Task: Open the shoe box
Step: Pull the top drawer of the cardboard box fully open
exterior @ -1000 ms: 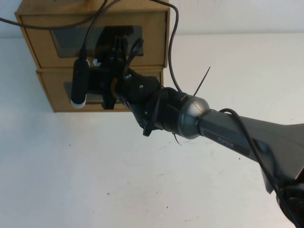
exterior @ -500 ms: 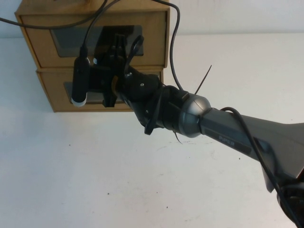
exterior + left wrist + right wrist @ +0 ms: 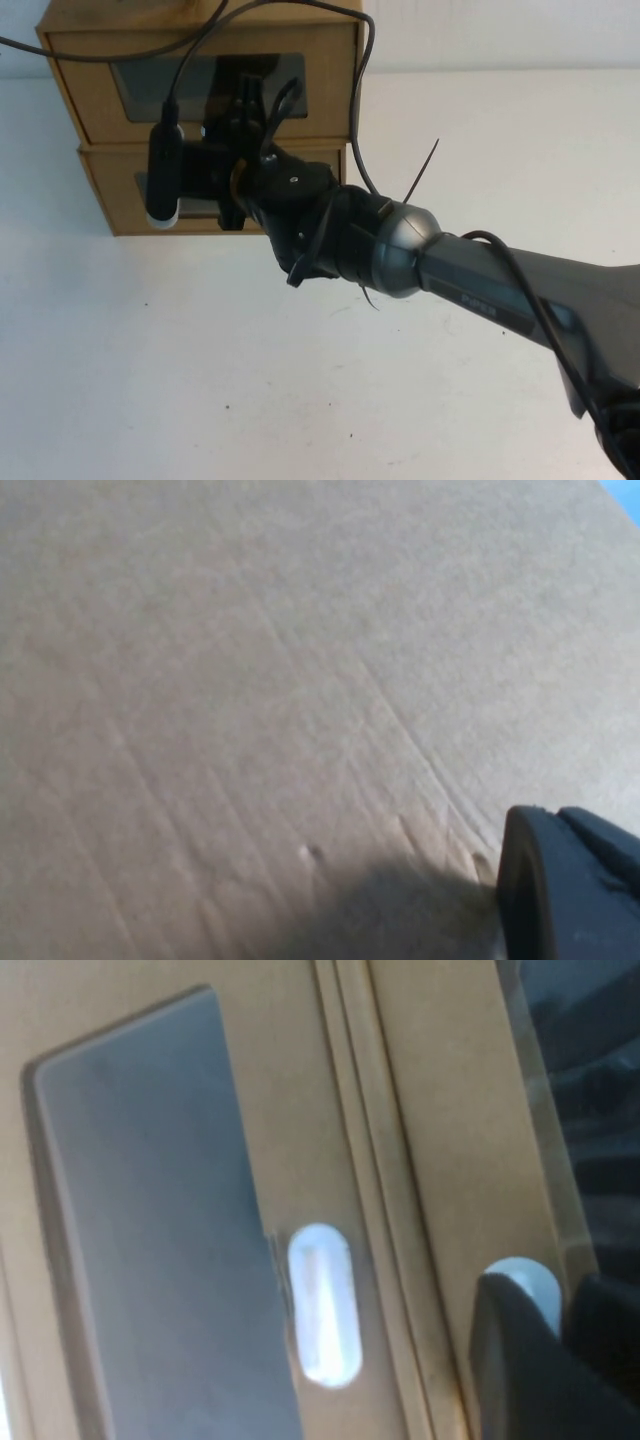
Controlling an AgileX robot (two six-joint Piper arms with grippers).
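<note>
Two boxes stand stacked at the far left of the table point(image 3: 200, 350), the upper shoe box point(image 3: 325, 85) on the lower shoe box point(image 3: 110, 200). The right arm point(image 3: 480, 290) reaches in from the near right. The right gripper point(image 3: 252, 95) sits against the stacked fronts. The left gripper point(image 3: 570, 890) lies against a cardboard wall point(image 3: 250, 680).

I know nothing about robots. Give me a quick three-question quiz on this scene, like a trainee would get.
1. True or false: the upper brown cardboard shoe box with a dark window stands beside, not on, the lower matching box.
2. Which reaches the boxes' windowed fronts? A) left tool B) right tool
3. Fill in: the left tool's own camera shows it close to plain ____.
Key: 1 false, they are stacked; 2 B; 3 cardboard.
</note>
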